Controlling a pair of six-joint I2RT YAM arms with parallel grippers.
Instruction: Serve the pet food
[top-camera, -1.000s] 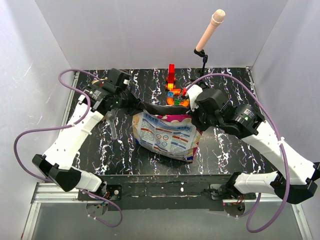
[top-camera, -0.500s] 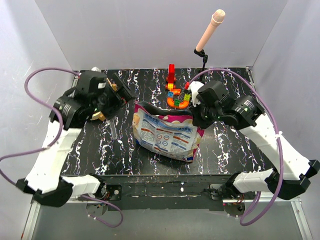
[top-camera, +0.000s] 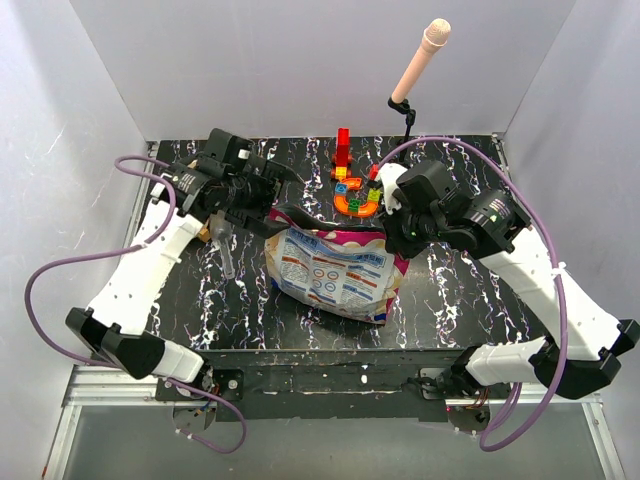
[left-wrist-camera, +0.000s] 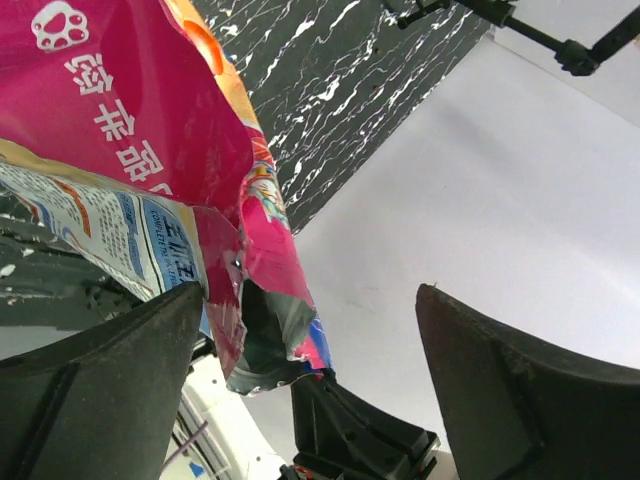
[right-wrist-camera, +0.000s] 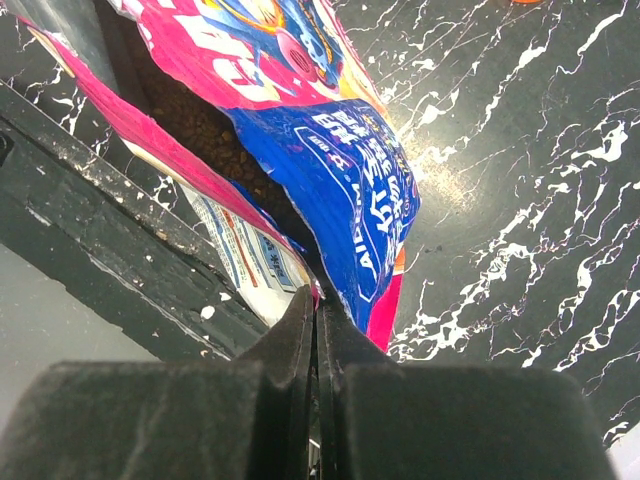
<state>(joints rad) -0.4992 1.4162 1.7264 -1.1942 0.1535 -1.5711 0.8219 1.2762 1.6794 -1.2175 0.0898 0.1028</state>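
The left gripper (left-wrist-camera: 310, 288), nearly closed a second ago at the left end of the bag (top-camera: 335, 270) mouth, released, swung well off to the bag's left, and has now returned. It sits just beside the bag's upper-left corner, fingers spread wide, nothing clamped. The bag mouth is no longer drawn out leftward, and its left rim now hangs free. The right arm (top-camera: 495, 225) has barely moved.
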